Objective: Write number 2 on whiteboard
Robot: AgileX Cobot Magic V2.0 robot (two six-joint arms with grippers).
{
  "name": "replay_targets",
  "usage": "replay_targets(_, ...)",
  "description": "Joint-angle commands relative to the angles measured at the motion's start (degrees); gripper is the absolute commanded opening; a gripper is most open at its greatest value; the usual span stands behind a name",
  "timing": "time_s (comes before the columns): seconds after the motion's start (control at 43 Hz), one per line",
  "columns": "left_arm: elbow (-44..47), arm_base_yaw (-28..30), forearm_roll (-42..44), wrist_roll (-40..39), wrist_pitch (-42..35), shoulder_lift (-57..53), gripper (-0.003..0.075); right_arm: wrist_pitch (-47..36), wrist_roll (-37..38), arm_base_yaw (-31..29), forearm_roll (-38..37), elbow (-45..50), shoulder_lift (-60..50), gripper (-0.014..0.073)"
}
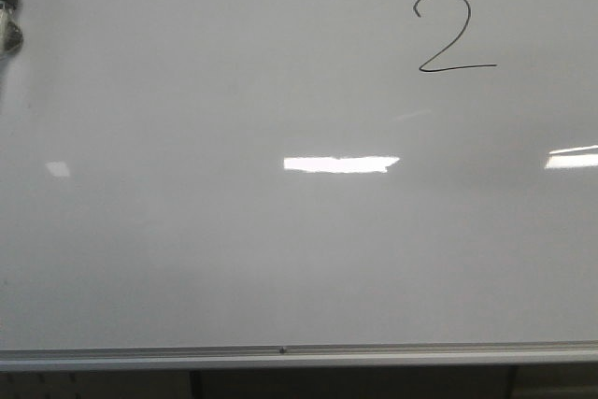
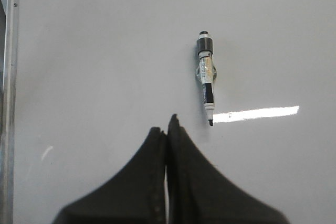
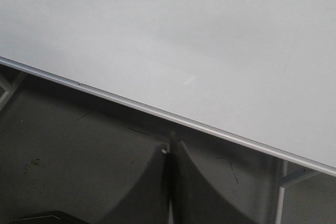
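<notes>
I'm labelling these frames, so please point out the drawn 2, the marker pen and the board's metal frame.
Thin black hand-drawn number 2 (image 1: pixel 455 33): front view, on its diagonal stroke.
Black-and-white marker pen (image 2: pixel 206 77): left wrist view, mid-barrel.
Silver aluminium frame of the glossy whiteboard (image 1: pixel 280 355): front view, near edge strip.

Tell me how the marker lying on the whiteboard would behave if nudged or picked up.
The marker looks round-bodied, so it would probably roll sideways on the glossy whiteboard. It seems rigid and light. Its tip appears uncapped, so a push might leave a stray mark.
</notes>
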Motion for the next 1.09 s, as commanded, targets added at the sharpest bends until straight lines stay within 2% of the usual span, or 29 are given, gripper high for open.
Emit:
replay_targets(0.0,1.3,-0.1,-0.4,-0.2,-4.4,-1.1,-0.0020,-3.8,0.0,-0.4,-0.8,-1.1,0.2,-0.0070)
replay_targets(0.07,1.3,-0.1,-0.4,-0.2,-4.4,-1.1,-0.0020,-4.0,0.0,-0.8,-1.4,0.0,-1.3,-0.0070)
replay_targets(0.163,1.3,-0.1,-0.4,-0.2,-4.4,-1.1,-0.0020,-5.6,0.0,-4.2,-2.1,3.0,-4.1,-0.0070)
replay_targets(0.326,1.3,-0.1,-0.4,-0.2,-4.4,-1.1,-0.0019,-20.2,0.0,-12.0,1.8,13.6,-11.6,-0.0070)
replay_targets(0.466,1.3,-0.1,-0.4,-0.2,-4.4,-1.1,-0.0020,-33.8,0.0,-15.9,3.2,23.9,-17.5,-0.0070)
replay_targets(0.629,1.3,-0.1,-0.4,-0.2,-4.4,-1.1,-0.0020,-46.8,0.0,-17.4,3.2,34.9,-23.5,-0.0070)
replay_targets(0.931,1.3,-0.1,-0.4,-0.2,-4.4,-1.1,-0.0020,-62.2,0.0,-18.5,3.2,46.6,-26.2,-0.0070)
replay_targets(1.071,1.3,-0.1,-0.4,-0.2,-4.4,-1.1,-0.0020,-61.6,0.0,-18.6,3.2,46.4,-26.2,-0.0070)
